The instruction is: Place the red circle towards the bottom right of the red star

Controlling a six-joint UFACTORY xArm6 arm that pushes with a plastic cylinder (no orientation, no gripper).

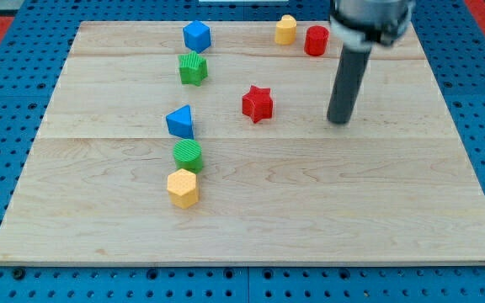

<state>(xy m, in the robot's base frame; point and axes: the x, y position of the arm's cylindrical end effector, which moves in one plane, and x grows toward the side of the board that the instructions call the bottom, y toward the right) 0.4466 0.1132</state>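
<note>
The red circle [316,40] stands near the view's top, right of centre, next to a yellow block [286,29]. The red star [258,103] lies near the board's middle, below and left of the red circle. My tip [338,121] rests on the board to the right of the red star and well below the red circle, touching neither.
A blue cube [196,36] and a green block [193,68] sit at the top left of centre. A blue triangle [180,122], a green circle [188,155] and a yellow hexagon [183,188] form a column left of centre. The wooden board [394,210] ends in blue pegboard.
</note>
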